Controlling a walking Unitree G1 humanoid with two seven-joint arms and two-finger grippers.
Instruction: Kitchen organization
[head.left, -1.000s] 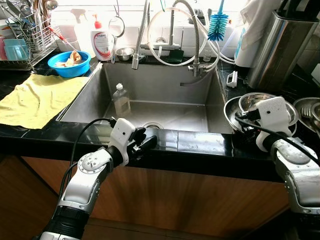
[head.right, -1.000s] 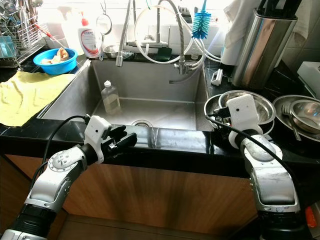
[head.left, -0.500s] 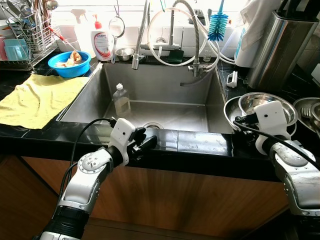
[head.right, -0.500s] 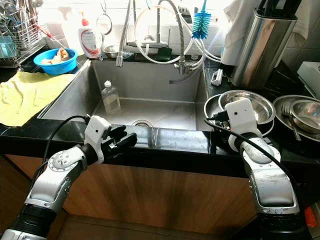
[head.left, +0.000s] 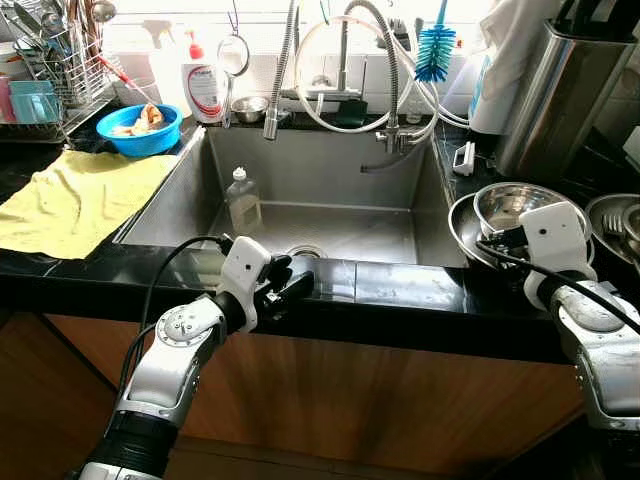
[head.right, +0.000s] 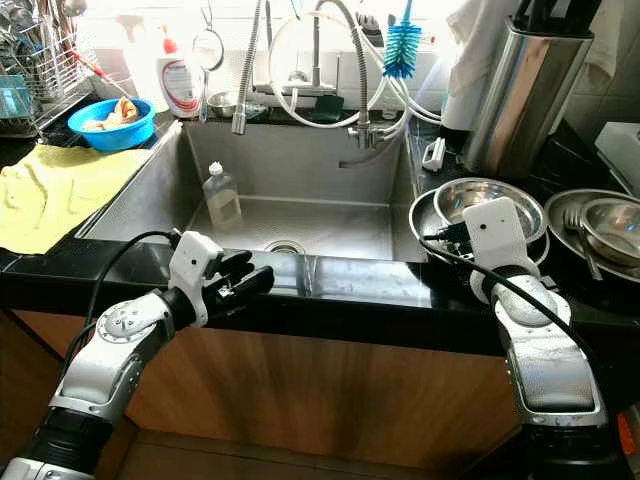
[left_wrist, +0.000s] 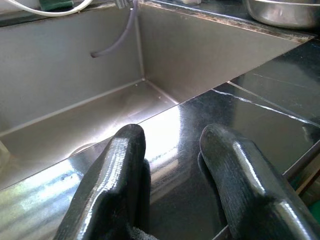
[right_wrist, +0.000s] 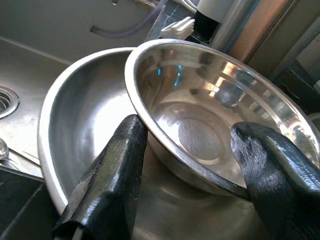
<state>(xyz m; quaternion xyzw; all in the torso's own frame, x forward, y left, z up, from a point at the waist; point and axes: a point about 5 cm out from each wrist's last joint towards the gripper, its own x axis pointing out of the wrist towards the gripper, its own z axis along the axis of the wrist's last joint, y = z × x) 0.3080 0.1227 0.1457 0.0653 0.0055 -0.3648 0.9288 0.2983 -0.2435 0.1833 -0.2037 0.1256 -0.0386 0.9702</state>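
The right gripper (right_wrist: 187, 175) is spread wide, one finger on each side of the small steel bowl's near rim. This bowl sits inside a bigger bowl (right_wrist: 75, 125) beside the sink (head.left: 300, 190). The left gripper (left_wrist: 172, 175), fingers apart, rests on the black counter edge (head.left: 390, 285). A bottle (head.left: 241, 198) stands in the sink.

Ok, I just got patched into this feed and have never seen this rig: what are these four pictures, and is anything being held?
A humanoid robot stands at a kitchen sink. The two wide pictures come from its head camera; the two close ones look along each wrist's black fingers. The left end effector rests open on the black counter edge, holding nothing. The right end effector is at the stacked steel bowls beside the sink, its open fingers straddling the near rim of the upper bowl, which sits tilted inside a larger bowl; not gripped. A bottle stands in the sink, and a yellow cloth lies on the left counter.
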